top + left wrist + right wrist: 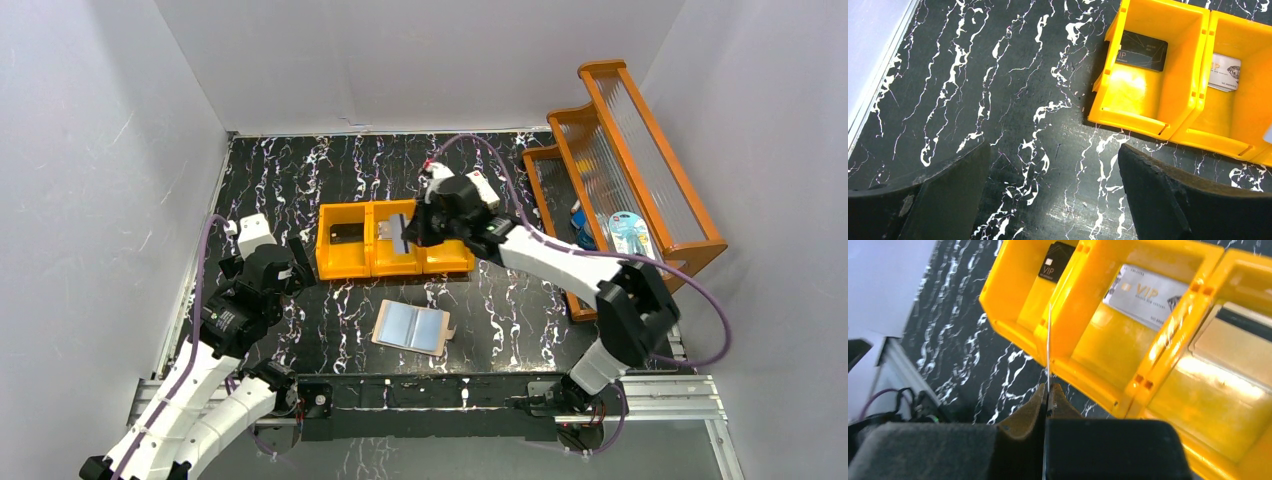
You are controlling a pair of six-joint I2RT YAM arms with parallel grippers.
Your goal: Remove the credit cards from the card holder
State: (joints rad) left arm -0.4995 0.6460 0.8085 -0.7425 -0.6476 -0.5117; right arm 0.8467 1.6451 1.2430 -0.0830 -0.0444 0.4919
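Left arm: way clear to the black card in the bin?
Probably yes. The left fingers stand open beside the bin, and the black card lies uncovered in its left compartment. The right arm hangs over the middle one, close by. The card sits low between walls, so gripping may be awkward.

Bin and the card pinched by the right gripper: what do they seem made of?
Bin: probably moulded plastic, glossy, since light glares off its floor. Card: seen edge-on, thin, straight and stiff, likely plastic, though the finish doesn't show.

In the bin [345, 268] lie credit cards [347, 233], the card holder [412, 326] before it
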